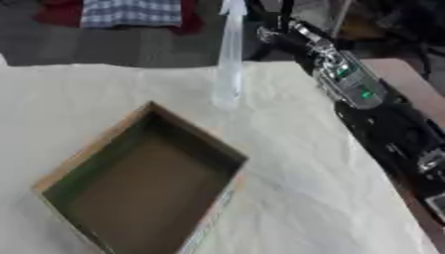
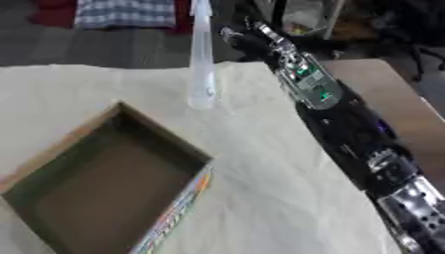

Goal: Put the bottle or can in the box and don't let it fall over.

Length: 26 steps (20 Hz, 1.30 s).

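Note:
A tall clear plastic bottle (image 1: 229,59) stands upright on the white cloth near the table's far edge. An open cardboard box (image 1: 196,131) with a dark inside lies askew in front of it, toward the lower left, and holds nothing. My right arm reaches in from the lower right along the table's right side. Its black hand (image 2: 240,38) is just to the right of the bottle's upper half, dark against the background. I cannot tell whether it touches the bottle. My left hand does not show.
A creased white cloth (image 1: 304,163) covers the table. Bare brown tabletop (image 1: 402,79) shows at the right past the arm. Beyond the far edge, on the dark floor, are a checked cloth (image 1: 130,12) and something red.

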Tool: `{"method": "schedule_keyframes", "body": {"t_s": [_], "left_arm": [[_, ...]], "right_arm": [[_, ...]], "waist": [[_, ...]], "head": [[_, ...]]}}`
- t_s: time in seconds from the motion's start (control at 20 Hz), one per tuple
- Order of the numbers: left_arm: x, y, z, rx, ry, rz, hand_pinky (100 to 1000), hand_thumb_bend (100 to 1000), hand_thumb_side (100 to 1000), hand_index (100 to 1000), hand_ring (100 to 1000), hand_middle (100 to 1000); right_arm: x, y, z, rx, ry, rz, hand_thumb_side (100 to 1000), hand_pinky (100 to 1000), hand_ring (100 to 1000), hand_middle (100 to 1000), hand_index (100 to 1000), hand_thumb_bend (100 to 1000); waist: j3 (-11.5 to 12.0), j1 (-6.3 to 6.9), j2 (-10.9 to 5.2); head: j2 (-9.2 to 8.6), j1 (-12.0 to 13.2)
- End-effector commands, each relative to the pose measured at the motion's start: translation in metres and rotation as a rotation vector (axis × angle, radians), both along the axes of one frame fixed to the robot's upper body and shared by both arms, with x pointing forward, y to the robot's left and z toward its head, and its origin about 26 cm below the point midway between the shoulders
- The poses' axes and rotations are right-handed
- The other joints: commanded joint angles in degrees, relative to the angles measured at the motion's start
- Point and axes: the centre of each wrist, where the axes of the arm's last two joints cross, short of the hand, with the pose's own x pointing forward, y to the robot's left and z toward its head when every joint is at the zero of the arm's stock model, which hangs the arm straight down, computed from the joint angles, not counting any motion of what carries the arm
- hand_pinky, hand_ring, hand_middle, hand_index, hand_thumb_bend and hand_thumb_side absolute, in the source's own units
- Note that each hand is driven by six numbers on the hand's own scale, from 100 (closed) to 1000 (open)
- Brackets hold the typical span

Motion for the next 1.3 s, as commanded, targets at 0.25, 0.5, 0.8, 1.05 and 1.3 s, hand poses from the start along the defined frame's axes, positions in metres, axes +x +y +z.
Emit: {"method": "schedule_keyframes", "body": {"t_s": [0.25, 0.5, 0.8, 1.05, 1.3], "left_arm": [[-0.0027, 0.0016, 0.0118, 0.023, -0.029, 0.004, 1000, 235, 656, 754, 1000, 1000], [-0.0035, 0.0015, 0.0130, 0.021, -0.037, 0.008, 1000, 234, 656, 754, 1000, 1000], [-0.0044, 0.0017, 0.0132, 0.019, -0.040, 0.012, 1000, 233, 657, 755, 1000, 1000], [-0.0056, 0.0024, 0.0124, 0.018, -0.040, 0.021, 1000, 232, 659, 755, 1000, 1000], [-0.0056, 0.0026, 0.0118, 0.018, -0.038, 0.023, 1000, 232, 660, 755, 1000, 1000]], "right_arm": [[-0.0066, 0.0018, 0.0191, 0.000, -0.042, 0.029, 531, 1000, 1000, 1000, 990, 100], [-0.0069, -0.0002, 0.0195, 0.001, -0.050, 0.011, 525, 1000, 1000, 1000, 991, 100], [-0.0075, -0.0024, 0.0207, 0.003, -0.059, -0.007, 510, 1000, 1000, 1000, 995, 100], [-0.0098, -0.0046, 0.0234, 0.003, -0.077, -0.038, 512, 1000, 1000, 1000, 995, 100], [-0.0104, -0.0038, 0.0237, 0.001, -0.072, -0.036, 523, 1000, 1000, 1000, 996, 100]], "waist": [[0.90, -0.35, -0.49], [1.60, -0.56, -0.11], [1.92, -0.67, 0.11], [2.42, -0.97, 0.67], [2.49, -1.14, 0.97]], "head": [[-0.48, -0.89], [-0.32, -1.70], [-0.34, -2.07], [-0.75, -2.50], [-0.95, -2.59]]}}
